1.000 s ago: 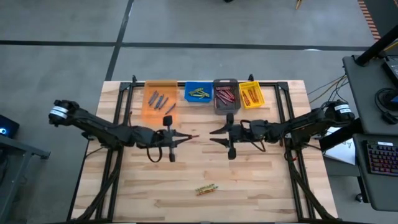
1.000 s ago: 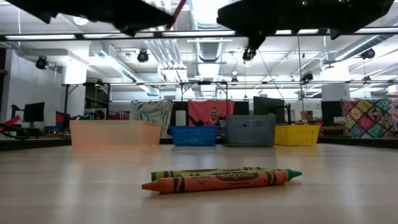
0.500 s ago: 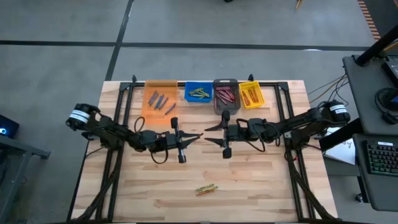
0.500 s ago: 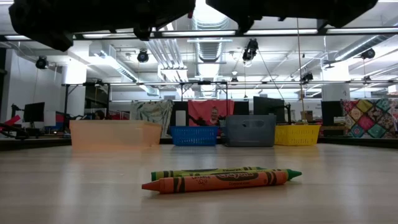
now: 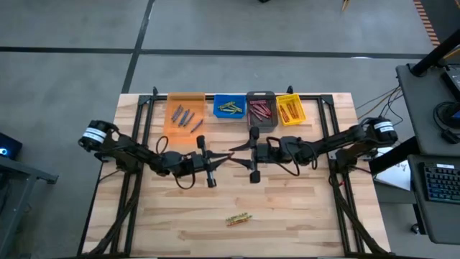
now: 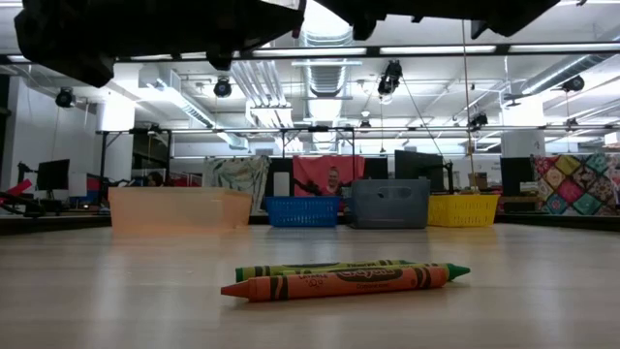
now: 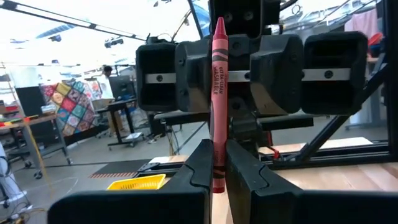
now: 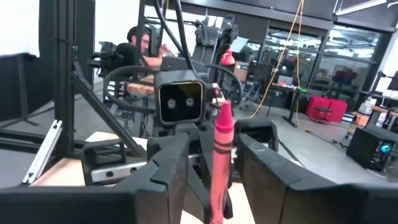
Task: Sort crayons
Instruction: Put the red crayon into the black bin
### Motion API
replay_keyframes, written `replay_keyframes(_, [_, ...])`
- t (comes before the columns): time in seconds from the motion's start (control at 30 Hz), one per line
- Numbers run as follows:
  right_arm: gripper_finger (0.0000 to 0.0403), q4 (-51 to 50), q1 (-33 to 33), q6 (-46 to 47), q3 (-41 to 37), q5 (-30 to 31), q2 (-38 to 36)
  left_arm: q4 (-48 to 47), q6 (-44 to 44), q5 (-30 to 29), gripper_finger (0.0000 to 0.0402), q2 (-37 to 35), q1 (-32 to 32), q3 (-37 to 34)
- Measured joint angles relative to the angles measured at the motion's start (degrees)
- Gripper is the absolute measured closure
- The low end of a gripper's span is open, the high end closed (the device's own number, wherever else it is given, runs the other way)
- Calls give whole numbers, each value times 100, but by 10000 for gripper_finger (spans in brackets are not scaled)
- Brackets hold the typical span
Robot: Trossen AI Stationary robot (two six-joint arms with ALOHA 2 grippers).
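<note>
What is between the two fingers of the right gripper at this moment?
The red crayon stands between the open fingers of the right gripper, clear in the right wrist view. The shut left gripper holds it.

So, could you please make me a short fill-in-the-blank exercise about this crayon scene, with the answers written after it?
1. The left tool is shut on a ____ crayon.
2. The right tool stands ____, one finger on each side of that crayon.
3. On the table, an orange crayon lies touching a ____ crayon.
4. The grey bin stands between the blue bin and the ____ bin.

Missing words: red; open; green; yellow
</note>
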Motion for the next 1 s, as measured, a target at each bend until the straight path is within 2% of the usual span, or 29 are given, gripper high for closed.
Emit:
replay_keyframes(0.23, [329, -5, 0, 0, 57, 20, 37, 3, 73, -20, 400, -7, 0, -7])
replay_keyframes(0.4, [382, -3, 0, 0, 69, 38, 37, 0, 84, -17, 382, -11, -2, -7])
replay_keyframes(0.73, [387, -466, -15, 242, 143, 48, -7, -41, 84, -30, 306, -20, 0, -7])
replay_keyframes(0.87, [388, -1305, -106, 308, 484, 428, -60, -59, 80, -282, 268, -22, -2, -17])
replay_keyframes(1.0, [388, -3191, -324, 327, 1188, 1011, -68, -150, 30, -719, 241, -22, -2, -22])
